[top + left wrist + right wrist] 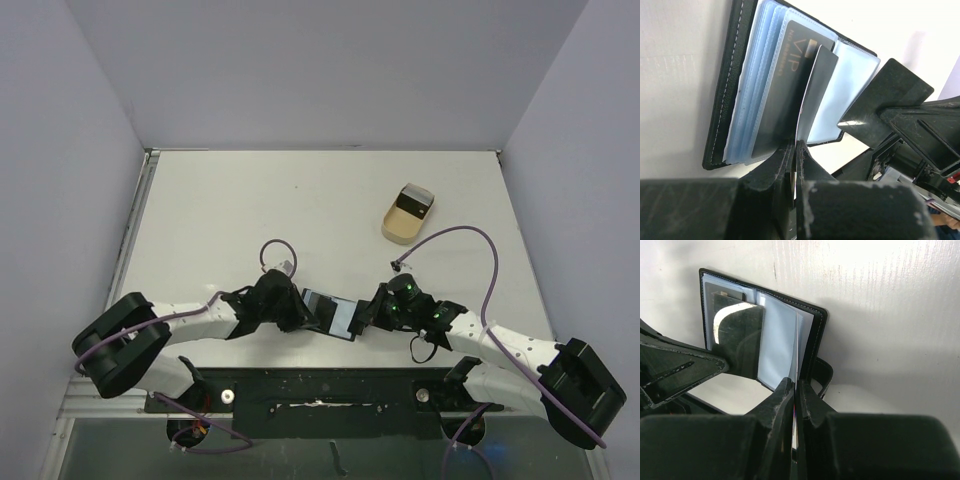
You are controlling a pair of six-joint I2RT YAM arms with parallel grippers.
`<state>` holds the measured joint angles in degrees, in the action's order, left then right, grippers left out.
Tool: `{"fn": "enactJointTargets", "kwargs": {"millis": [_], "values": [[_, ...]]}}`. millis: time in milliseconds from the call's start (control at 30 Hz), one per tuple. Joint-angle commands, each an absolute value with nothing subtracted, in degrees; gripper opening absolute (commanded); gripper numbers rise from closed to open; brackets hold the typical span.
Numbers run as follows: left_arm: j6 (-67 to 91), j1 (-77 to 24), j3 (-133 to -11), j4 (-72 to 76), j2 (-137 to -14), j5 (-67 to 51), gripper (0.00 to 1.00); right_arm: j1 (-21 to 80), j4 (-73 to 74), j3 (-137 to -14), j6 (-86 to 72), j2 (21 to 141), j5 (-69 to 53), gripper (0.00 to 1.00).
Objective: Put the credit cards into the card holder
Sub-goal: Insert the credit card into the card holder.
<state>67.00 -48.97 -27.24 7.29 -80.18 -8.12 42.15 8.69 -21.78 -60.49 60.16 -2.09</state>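
Card holder (333,315) lies spread open on the counter (250,210), right at the near edge, and you've got it bracketed between both tools. Off to the far right, well apart from the action, sits the beige tray (395,228) with something dark at its far end, too small for me to call. Your left tool (794,150) is clamped narrow on the lower edge of a dark card (819,80), which stands on edge over the open pages, curving up from the jaws. Your right tool (794,385) is pinched tight on the edge of a clear sleeve (777,345) on the strap side, lifting that page off the cover. By my reading you're partway: a VIP card (785,85) looks seated in a sleeve on the other half, just beside the one you hold, while the held card isn't in a pocket yet. Left to do, I'd say: slide it home, let go, and check that tray. The little strap tab (822,375) hangs loose just beside the right tool.
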Motion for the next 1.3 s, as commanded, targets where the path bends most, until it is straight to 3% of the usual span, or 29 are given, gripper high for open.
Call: {"fn": "enactJointTargets", "kwargs": {"millis": [0, 1267], "values": [[66.56, -49.13, -28.05, 6.78, -83.3, -8.94, 0.0, 42.86, 9.32, -21.29, -60.62, 59.81, -0.01, 0.0], [63.46, -50.1, -27.76, 14.79, -87.14, -8.63, 0.0, 43.42, 10.2, -20.75, -61.43, 58.45, 1.14, 0.0]]}}
